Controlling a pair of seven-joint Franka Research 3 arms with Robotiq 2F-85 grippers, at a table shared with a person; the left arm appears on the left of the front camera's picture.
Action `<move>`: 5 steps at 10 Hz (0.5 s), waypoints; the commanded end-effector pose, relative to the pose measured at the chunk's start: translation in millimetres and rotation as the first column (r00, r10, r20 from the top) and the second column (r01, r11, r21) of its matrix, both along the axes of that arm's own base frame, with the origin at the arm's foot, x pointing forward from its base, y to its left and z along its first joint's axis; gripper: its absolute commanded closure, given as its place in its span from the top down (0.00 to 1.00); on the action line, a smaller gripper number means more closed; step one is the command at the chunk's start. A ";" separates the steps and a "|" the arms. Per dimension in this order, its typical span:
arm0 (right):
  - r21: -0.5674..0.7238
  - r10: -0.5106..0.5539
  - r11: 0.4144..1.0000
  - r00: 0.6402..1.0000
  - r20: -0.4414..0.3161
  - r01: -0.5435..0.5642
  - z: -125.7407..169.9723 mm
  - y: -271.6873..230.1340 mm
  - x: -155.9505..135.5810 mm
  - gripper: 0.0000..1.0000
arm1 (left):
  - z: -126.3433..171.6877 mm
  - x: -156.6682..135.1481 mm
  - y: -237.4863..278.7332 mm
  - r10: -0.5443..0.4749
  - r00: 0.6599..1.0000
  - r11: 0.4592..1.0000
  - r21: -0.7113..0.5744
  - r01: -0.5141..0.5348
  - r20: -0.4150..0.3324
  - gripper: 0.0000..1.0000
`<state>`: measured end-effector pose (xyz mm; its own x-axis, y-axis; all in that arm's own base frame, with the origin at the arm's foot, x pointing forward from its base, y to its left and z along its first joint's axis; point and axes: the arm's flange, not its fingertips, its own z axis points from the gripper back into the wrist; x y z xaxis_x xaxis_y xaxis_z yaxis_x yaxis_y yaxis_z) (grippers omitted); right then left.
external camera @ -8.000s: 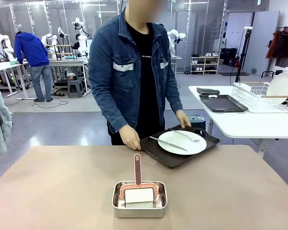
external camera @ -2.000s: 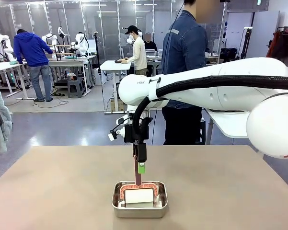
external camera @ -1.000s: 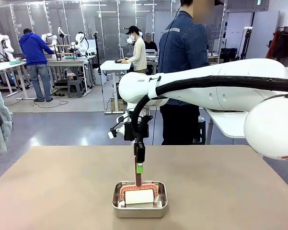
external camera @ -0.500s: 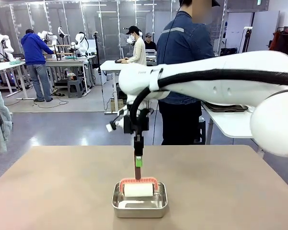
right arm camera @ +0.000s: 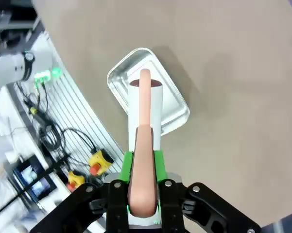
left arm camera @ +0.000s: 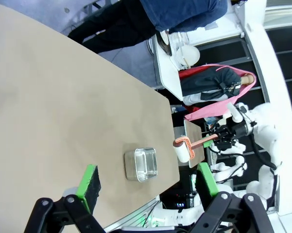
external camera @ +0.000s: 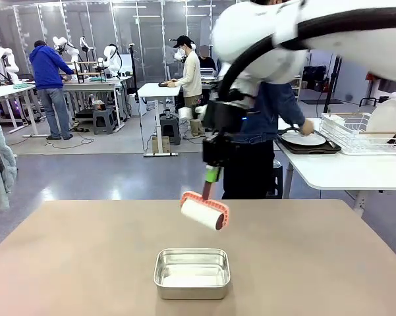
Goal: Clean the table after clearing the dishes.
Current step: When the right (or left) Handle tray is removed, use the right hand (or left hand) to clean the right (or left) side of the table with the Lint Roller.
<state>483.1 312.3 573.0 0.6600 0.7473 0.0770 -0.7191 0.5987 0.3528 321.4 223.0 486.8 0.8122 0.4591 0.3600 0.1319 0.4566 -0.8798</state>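
The tabletop (external camera: 85, 263), plain matte beige-brown, fills the lower half of the front view, with a steel pan (external camera: 192, 272) at its lower centre. Above the pan the right tool (external camera: 210, 176) clamps the handle of a white roller (external camera: 203, 212). The left tool (left arm camera: 148, 180) gapes wide, holding nothing.

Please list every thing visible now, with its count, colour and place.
large matte table: one, beige-brown, nearest the robot.
rectangular steel pan: one, silver, on the table's near part.
long-handled cleaning roller: one, white roll, coral frame, held above the pan.
side table: one, white, far right.
rectangular tray with round plate: one, dark tray, white plate, on the side table.
wire dish rack: one, white, on the side table.
person in denim jacket: one, blue, beside the side table.
right end effector: one, black, shut on the roller's handle.
left end effector: one, black, open, above the table.
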 end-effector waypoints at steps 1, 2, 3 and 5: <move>0.063 -0.316 0.948 0.948 0.033 0.313 -29.4 -47.7 -48.0 0.00 | 3.6 -2.9 0.4 0.004 1.000 1.000 -0.016 -0.004 -0.007 1.00; 0.190 -0.468 0.872 0.882 0.055 0.451 -35.2 -77.4 -56.7 0.00 | 3.6 -2.9 0.4 0.004 1.000 1.000 -0.016 -0.004 -0.007 1.00; 0.239 -0.548 0.814 0.836 0.014 0.529 -48.4 -103.1 -59.4 0.00 | 3.6 -2.9 0.4 0.004 1.000 1.000 -0.016 -0.004 -0.007 1.00; 0.344 -0.620 0.719 0.781 -0.073 0.603 -83.6 -151.3 -48.4 0.00 | 3.6 -2.9 0.4 0.004 1.000 1.000 -0.016 -0.004 -0.007 1.00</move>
